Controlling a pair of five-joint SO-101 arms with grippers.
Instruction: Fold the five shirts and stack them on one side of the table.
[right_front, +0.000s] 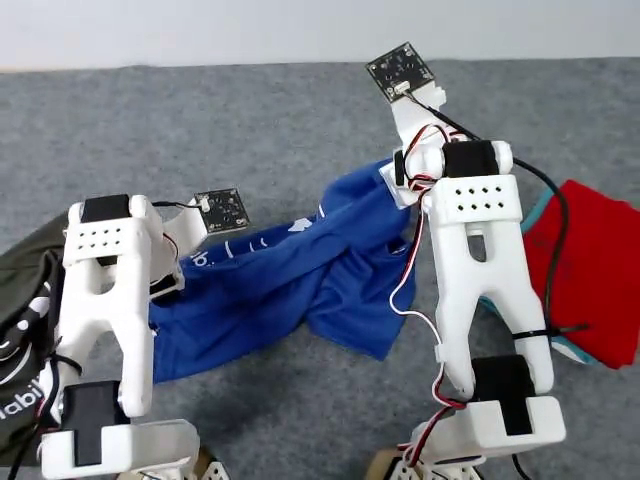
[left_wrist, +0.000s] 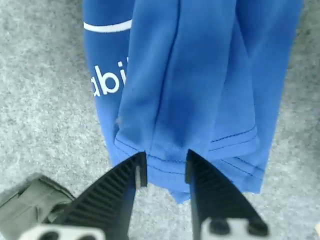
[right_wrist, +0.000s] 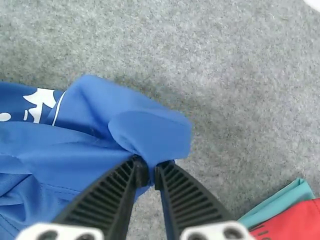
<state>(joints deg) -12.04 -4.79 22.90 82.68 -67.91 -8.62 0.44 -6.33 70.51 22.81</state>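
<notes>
A blue shirt (right_front: 290, 275) with white print lies bunched and stretched across the middle of the grey table between both arms. My left gripper (left_wrist: 165, 167) is part open at its gathered hem (left_wrist: 165, 160), low over the table at the shirt's left end (right_front: 170, 285). My right gripper (right_wrist: 151, 172) is shut on a folded corner of the same shirt (right_wrist: 145, 132) at its far right end (right_front: 400, 190). The cloth pleats toward the right grip.
A red shirt (right_front: 595, 270) lies on a teal one (right_front: 565, 345) at the right edge, close beside the right arm. A dark olive shirt (right_front: 25, 270) is heaped at the left edge under the left arm. Bare grey table (right_front: 250, 120) stretches behind the blue shirt.
</notes>
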